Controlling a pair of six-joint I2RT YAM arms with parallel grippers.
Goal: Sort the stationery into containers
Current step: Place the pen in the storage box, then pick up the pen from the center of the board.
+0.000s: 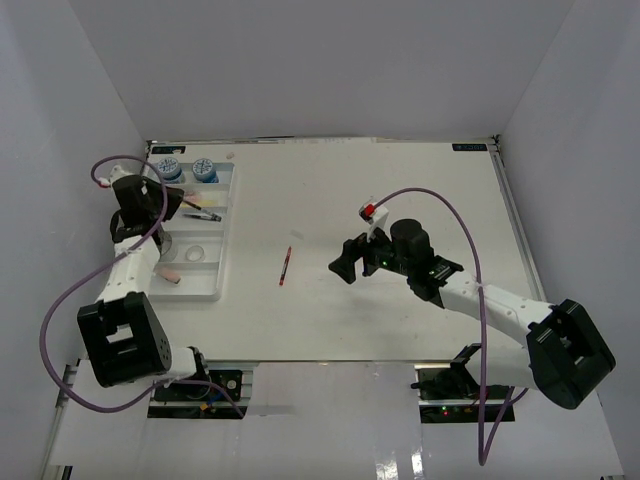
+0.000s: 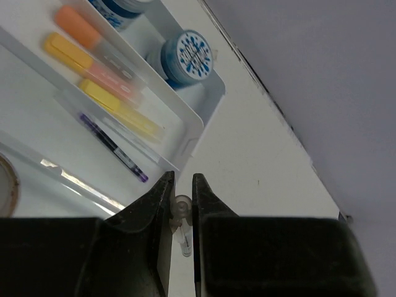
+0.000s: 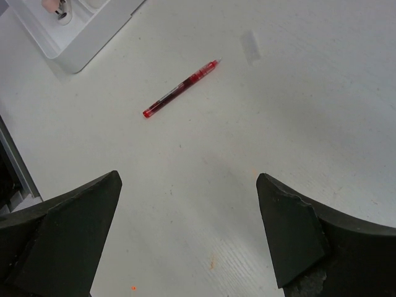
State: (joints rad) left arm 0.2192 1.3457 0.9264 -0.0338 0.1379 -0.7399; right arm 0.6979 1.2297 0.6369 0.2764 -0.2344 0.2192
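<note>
Left wrist view has the left gripper [image 2: 182,185] clenched on a thin clear-barrelled pen [image 2: 182,211] just outside a rounded corner of the smooth white plastic tray [image 2: 199,124], whose raised dividers hold a round blue-white tub [image 2: 189,59] and a slim dark pen [image 2: 114,148]. The right gripper [image 3: 187,179], its arm [image 1: 490,300] stretched from the near right corner toward the middle of the matte white table [image 3: 297,93], hangs released, black fingers [image 3: 62,235] wide, the slender red pen [image 3: 181,88] lying flat ahead, apart from the tray.

The tray [image 2: 197,133] is smooth white plastic, the red pen [image 3: 180,90] translucent (faintly glossy), the table [image 3: 278,124] matt.
</note>
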